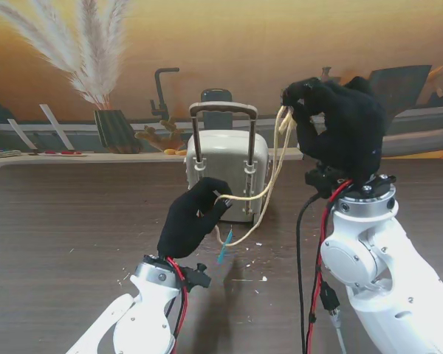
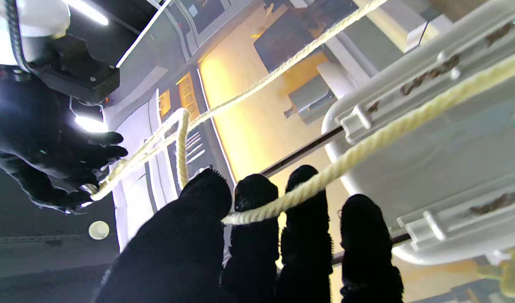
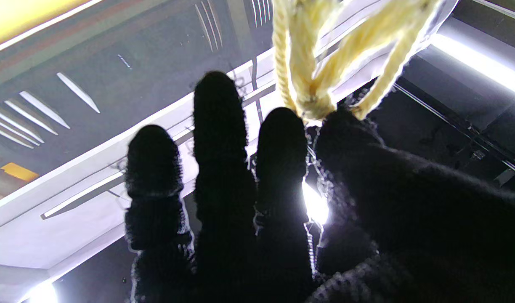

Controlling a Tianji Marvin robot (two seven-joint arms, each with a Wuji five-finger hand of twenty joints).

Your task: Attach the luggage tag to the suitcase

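Note:
A small cream suitcase [image 1: 225, 158] stands upright mid-table with its brown telescopic handle [image 1: 223, 110] raised. A cream cord [image 1: 269, 188] runs from my left hand [image 1: 192, 221], just in front of the case, up to my right hand [image 1: 340, 125], raised to the right of the handle. The left hand is shut on the cord [image 2: 282, 202], pinched between thumb and fingers [image 2: 253, 198]. The right hand is shut on several bunched cord strands [image 3: 312, 97]. A small blue tag [image 1: 222, 252] hangs under the left hand. The case shell [image 2: 451, 160] takes up the right side of the left wrist view.
A dark wood table [image 1: 59, 236] carries small white specks near the case. Behind it a shelf holds a pampas-grass vase [image 1: 114, 129] and small ornaments [image 1: 159, 136]. Black and red cables [image 1: 314, 243] trail along my right arm.

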